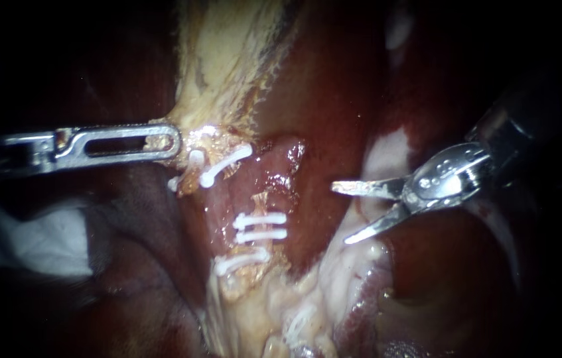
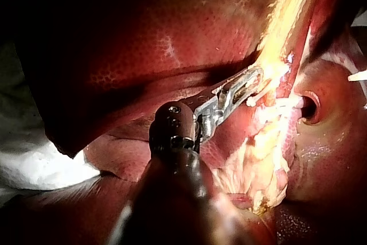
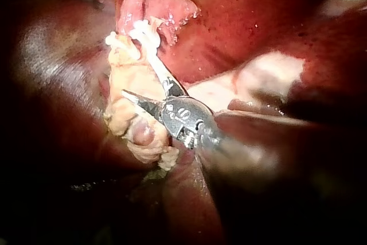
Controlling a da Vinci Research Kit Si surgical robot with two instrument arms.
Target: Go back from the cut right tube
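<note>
Endoscope view: my right instrument (image 1: 342, 213) comes in from the right, and its tip is a pair of thin blades. The blades stand apart in a V with nothing between them. They point toward the middle of the field but touch no tissue there. The cut right tube (image 1: 261, 204) lies well to the left of the blade tips, with a band of dark red liver (image 1: 334, 86) between them. It shows as a short pale stump with a ragged free end. Two white clips (image 1: 260, 227) cross the stump side by side just below that end, and a third clip (image 1: 241, 261) sits lower on the same strand, where it runs into pale fatty tissue. Above and to the left, two more clips (image 1: 225, 166) lie near the tip of my left instrument (image 1: 164, 141). Its shaft comes in from the left, and its slotted jaws are closed on pale yellow tissue (image 1: 227, 59), which runs upward from the grip as a taut strip. The left wrist view shows the same hold, with the jaws clamped on the edge of the yellow strip. In the right wrist view the blades are also spread, and they sit beside a lump of pale fat. White gauze (image 1: 48, 242) lies in the dark under the left shaft.
</note>
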